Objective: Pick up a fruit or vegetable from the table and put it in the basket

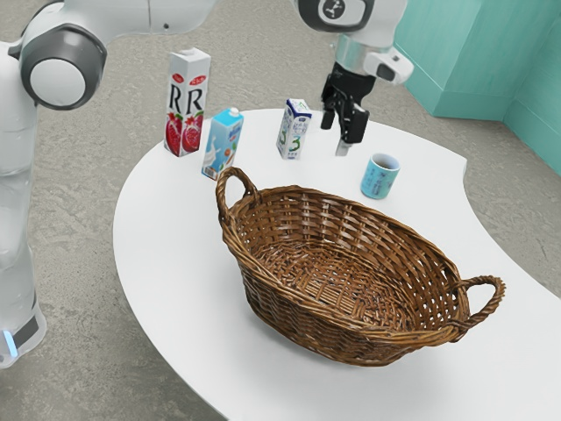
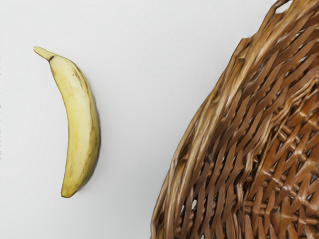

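hand looks spread, tho the angle's kinda iffy, and the banana's below it on the tabletop, apart from the basket, lying roughly lengthwise alongside it

Light bright, soft and even. Tabletop read near-white in the exterior view, pale grey in the wrist view. Basket was darker down its inner weave, with small highlights on the strands. Banana cast a thin, soft-edged shadow on its basket-facing side. Arm had gentle grey shading.
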Controlling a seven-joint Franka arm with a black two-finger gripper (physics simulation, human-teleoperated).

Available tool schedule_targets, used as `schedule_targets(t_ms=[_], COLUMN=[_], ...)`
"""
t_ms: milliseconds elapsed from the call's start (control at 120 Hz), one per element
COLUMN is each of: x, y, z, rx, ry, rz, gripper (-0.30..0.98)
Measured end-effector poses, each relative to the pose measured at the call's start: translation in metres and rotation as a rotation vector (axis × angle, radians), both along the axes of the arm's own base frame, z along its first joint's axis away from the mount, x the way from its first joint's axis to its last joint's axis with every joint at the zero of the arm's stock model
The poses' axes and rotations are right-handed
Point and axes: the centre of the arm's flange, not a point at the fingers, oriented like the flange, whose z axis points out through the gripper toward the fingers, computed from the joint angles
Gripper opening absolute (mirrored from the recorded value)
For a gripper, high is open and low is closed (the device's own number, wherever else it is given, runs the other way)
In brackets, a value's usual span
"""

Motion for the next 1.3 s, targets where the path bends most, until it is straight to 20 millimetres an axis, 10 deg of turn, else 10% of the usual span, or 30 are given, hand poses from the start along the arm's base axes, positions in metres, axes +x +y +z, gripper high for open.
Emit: schedule_targets(t_ms=[467, 667, 917, 1300], x=[0.006, 0.011, 0.032, 0.020], y=[0.006, 0.103, 0.121, 0.125], z=[0.017, 0.005, -0.036, -0.166], rx=[-0.003, 0.013, 0.016, 0.002], ry=[-0.087, -0.074, -0.019, 0.021], rz=[0.027, 0.203, 0.236, 0.249], gripper=[0.69, 0.69, 0.69, 0.69])
